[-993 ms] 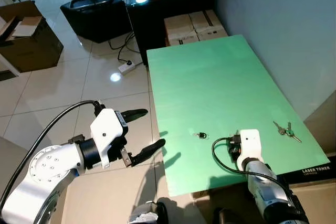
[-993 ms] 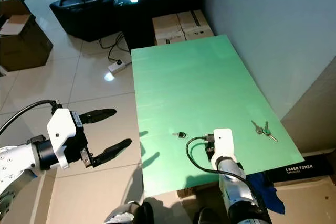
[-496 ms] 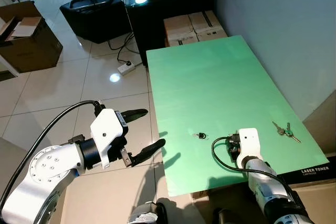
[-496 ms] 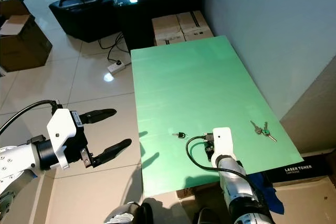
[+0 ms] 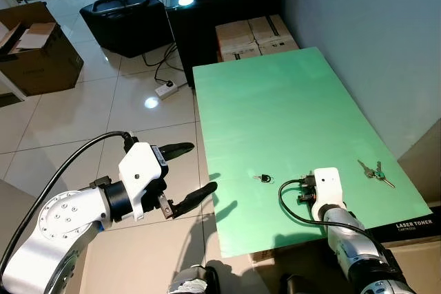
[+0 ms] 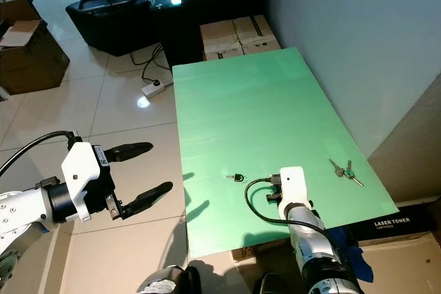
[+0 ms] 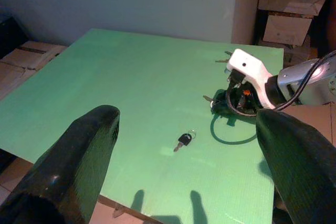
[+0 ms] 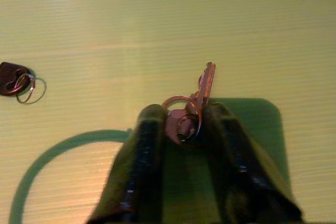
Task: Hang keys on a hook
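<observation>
Pinching a key (image 8: 197,100) between the closed right gripper (image 8: 182,124) fingers on the green table (image 5: 289,108), needing a lift next, then finding a hook.

On the table (image 5: 275,101), a single key (image 5: 262,177) lies left of the right gripper (image 8: 181,129), a key bunch (image 5: 375,171) to its right near the table's right edge.

You can read "LASER TONER" in white on the black box (image 5: 415,225) at the table's near right corner, with a smaller line beneath that looks like "CARTRIDGE".
</observation>
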### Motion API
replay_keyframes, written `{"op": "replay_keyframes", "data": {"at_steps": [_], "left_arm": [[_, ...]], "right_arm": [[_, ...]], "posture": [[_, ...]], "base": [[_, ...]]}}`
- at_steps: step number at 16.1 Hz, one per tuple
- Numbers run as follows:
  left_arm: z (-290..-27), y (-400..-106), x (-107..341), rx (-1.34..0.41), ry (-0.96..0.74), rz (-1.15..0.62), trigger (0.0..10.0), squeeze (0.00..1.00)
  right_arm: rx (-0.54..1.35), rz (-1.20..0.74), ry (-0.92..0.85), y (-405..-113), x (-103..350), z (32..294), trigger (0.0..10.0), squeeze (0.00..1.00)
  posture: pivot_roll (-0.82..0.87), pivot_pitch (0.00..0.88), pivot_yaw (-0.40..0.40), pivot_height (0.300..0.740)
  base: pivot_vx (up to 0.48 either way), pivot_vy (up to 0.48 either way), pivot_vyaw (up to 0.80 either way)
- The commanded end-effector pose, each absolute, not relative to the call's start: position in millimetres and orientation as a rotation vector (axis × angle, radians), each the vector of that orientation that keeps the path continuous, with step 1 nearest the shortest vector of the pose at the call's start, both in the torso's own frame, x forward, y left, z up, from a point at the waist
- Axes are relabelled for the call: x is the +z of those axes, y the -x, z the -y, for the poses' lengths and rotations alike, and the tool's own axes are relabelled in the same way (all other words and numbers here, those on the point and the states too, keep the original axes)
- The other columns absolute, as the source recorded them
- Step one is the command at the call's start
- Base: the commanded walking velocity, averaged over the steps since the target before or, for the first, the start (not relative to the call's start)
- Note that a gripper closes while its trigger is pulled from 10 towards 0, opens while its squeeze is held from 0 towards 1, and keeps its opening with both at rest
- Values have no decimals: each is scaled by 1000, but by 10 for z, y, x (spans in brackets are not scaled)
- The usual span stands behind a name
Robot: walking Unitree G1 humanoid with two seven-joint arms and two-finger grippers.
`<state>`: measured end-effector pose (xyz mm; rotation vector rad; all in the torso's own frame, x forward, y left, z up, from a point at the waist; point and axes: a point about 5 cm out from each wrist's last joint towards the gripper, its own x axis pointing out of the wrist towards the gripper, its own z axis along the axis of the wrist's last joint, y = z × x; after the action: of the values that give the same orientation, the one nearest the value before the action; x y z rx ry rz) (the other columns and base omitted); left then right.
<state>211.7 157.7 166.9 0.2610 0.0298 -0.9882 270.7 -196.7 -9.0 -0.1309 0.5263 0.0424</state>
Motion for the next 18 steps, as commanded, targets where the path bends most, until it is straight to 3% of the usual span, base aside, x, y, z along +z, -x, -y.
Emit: {"op": "replay_keyframes", "data": {"at_steps": [1,14,18], "left_arm": [[-1616,-2132,1671,-976,-274,-39,10000,0],[-1624,-2106,1628,-933,-270,-33,10000,0],[-1632,-2183,1656,-910,-279,-9,10000,0]], "right_arm": [[49,-577,135,-2629,-180,1959,0,0],[81,-557,149,-2603,-193,1888,0,0],[51,-422,200,-2696,-35,1790,0,0]], "posture": [[139,129,145,740],[122,104,127,740],[113,97,130,740]], "base": [[0,0,0],[0,0,0],[0,0,0]]}}
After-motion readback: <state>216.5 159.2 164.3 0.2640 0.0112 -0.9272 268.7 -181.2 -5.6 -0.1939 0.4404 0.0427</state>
